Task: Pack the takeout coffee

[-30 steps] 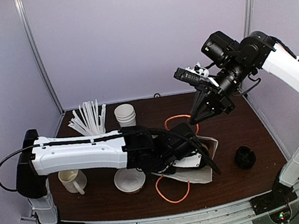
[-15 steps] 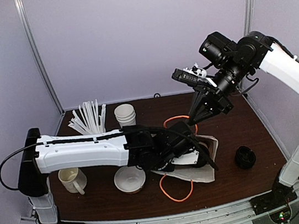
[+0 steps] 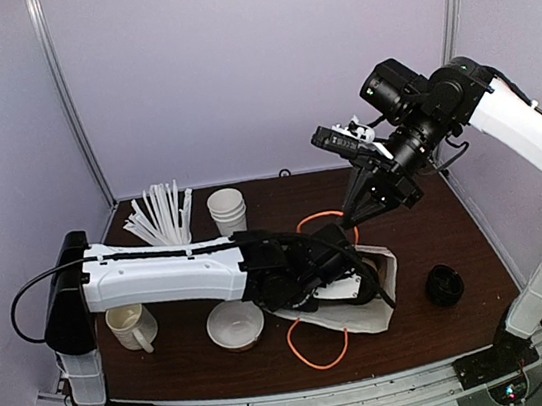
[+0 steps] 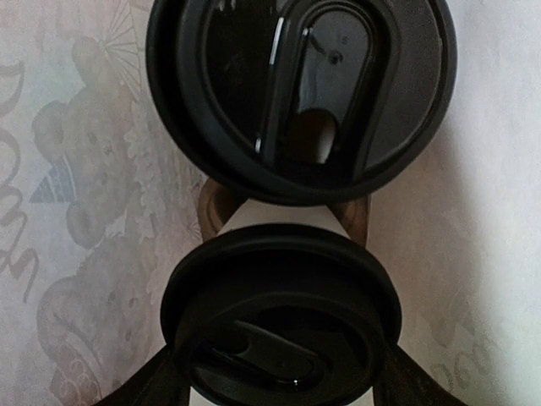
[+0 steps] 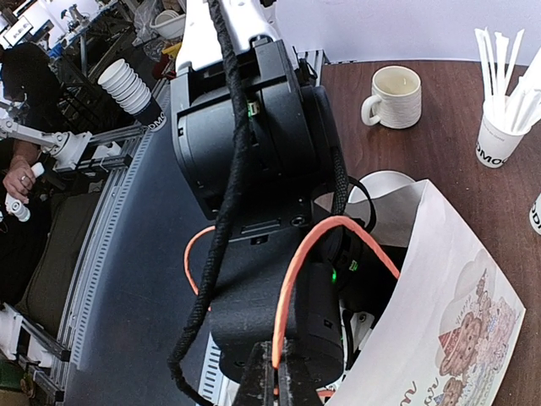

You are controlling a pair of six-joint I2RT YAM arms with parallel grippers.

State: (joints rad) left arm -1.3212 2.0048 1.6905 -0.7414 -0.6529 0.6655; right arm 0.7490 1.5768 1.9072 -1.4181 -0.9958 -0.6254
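Partial black lettering "DMO" is read on the white straw cup [image 5: 497, 142]; the paper bag [image 5: 456, 288] print is illegible.

The left claw [image 4: 279, 382] is set inside the bag [image 3: 366, 319], which rests on the bench [image 3: 456, 227]. The near lidded cup [image 4: 283, 317] is placed between this claw's fingers [image 4: 142, 389], and the far lidded cup [image 4: 300, 93] is found just beyond it, deeper in the bag. The right claw [image 3: 356, 217] is raised above and behind the bag, closed on the upper handle [image 3: 318, 216]. The lower handle [image 3: 307, 354] is laid in front of the bag. Left of the left claw the bowl [image 3: 235, 324] is placed, with the mug [image 3: 129, 327] farther left. Behind these the cup stack [image 3: 227, 209] and the bunch of straws [image 3: 162, 216] are set. The loose lid [image 3: 444, 286] is placed to the right of the left claw.
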